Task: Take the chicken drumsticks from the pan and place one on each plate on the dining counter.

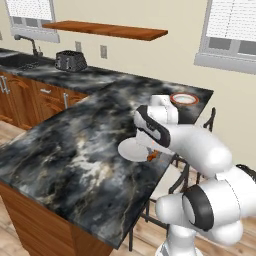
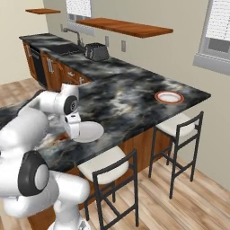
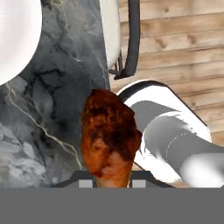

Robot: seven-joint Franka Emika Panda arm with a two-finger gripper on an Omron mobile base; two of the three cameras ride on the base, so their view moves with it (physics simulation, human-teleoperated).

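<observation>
My pincer (image 3: 113,183) is squeezed tight on a chicken drumstick (image 3: 109,135). In the hand view the brown meat sticks up from between my two tips, with its fat end pointing away from me. The drumstick hangs in the air over the dark marbled worktop (image 1: 75,145), right near the worktop's long edge. Past that edge I see the wood floor (image 3: 175,39) and a stool (image 2: 105,164) with a pale seat and a black frame.

The plain white plate (image 2: 87,131) lies flat on the worktop, just beside my pincer and close to the same edge. In the left base view a bit of orange meat (image 1: 152,156) peeks out under my hand, at the plate's rim. There is lots of bare stone on the far side of the plate.

The plate with the red rim (image 2: 169,97) sits well apart, near the far corner, with a second stool (image 2: 179,128) under it. A toaster (image 2: 96,51) stands far back by the wall.
</observation>
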